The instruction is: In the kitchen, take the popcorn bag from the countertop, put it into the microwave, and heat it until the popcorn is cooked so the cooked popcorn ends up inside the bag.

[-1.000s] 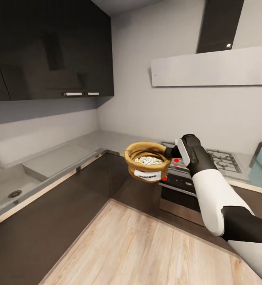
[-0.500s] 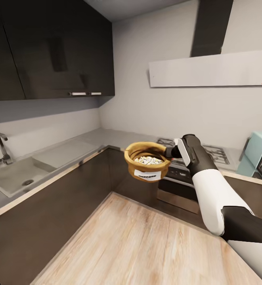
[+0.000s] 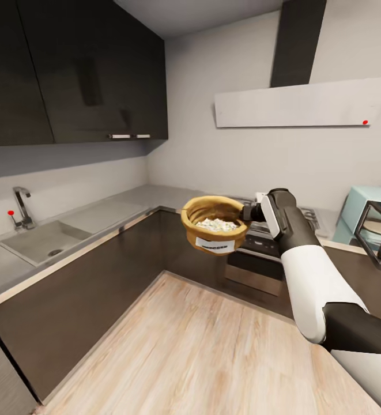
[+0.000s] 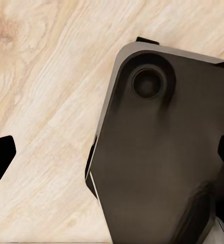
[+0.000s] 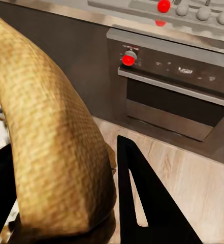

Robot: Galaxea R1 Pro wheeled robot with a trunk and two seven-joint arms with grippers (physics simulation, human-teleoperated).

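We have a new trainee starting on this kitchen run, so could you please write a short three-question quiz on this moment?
1. True or false: the popcorn bag rests on the countertop.
2. Which hand holds the bag by its rim? A) left B) right
3. Fill in: the microwave door stands ____.

Key: 1 false, it is held in the air above the floor; 2 B; 3 open.

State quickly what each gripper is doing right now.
Left gripper: open, holding nothing.
Right gripper: shut on the rolled rim of the squat mustard-tan popcorn bag.
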